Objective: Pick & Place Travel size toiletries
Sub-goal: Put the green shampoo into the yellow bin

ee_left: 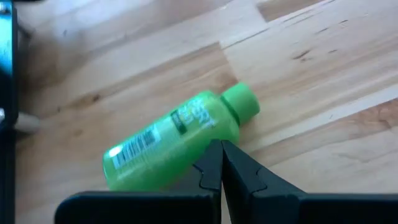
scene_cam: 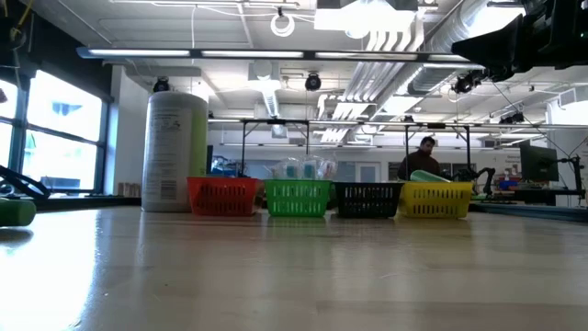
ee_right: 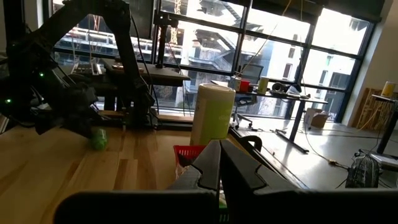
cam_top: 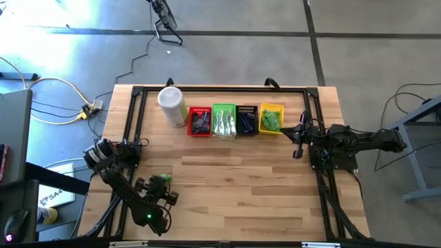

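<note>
From above, the wooden worktop [cam_top: 227, 186] carries a row along its far edge: a white canister [cam_top: 172, 105], then red [cam_top: 200, 121], green [cam_top: 224, 120], black [cam_top: 247, 120] and yellow [cam_top: 271, 118] baskets, each with toiletries inside. The left gripper [cam_top: 160, 180] sits at about 8 o'clock from the worktop's middle, over a green bottle [cam_top: 162, 178]. The right gripper [cam_top: 300, 135] waits at 3 o'clock, just beside the yellow basket.

At table height the canister [scene_cam: 175, 152] and four baskets stand in line, the green bottle [scene_cam: 16, 211] shows at the 9 o'clock edge, and a person [scene_cam: 424, 158] sits far behind, under pipes and ceiling lights.

The left wrist view alone shows the bottle [ee_left: 177, 138] lying on its side on the planks, barcode up, with the left gripper [ee_left: 221, 163] fully closed above it, holding nothing.

The right wrist view shows the right gripper [ee_right: 219, 163] closed and empty, the canister [ee_right: 212, 115], and tall windows beyond.
</note>
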Robot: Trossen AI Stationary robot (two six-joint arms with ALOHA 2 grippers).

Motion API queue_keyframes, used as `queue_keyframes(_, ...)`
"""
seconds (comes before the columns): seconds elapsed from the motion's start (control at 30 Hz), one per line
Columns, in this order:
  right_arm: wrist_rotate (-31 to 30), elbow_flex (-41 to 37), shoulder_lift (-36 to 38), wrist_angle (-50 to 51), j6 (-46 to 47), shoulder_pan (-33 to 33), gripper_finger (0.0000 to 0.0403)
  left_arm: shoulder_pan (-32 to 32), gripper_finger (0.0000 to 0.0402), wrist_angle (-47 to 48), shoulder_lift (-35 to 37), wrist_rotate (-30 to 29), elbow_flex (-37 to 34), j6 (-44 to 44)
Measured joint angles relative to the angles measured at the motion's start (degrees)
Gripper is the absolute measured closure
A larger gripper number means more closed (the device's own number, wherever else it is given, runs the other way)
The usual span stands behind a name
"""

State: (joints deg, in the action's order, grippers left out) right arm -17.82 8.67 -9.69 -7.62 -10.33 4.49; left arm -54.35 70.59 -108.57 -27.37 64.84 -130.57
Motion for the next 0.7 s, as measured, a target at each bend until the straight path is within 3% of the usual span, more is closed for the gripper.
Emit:
queue_keyframes(0.2, 0.02, 0.00, 0.00, 0.03, 0.80, 0.00, 0.0401, 0.00, 0.0401, 1.58, 1.56, -2.23, 0.02, 5.61)
queue_keyframes(0.4, 0.00, 0.00, 0.00, 0.04, 1.46, 0.00, 0.0401, 0.02, 0.0401, 1.89, 6.34, -13.05, 0.02, 14.38)
queue_keyframes(0.7, -0.45, 0.00, 0.00, -0.12, 5.89, 0.02, 0.0401, 0.02, 0.0401, 5.13, 12.10, -22.28, 0.03, 29.37)
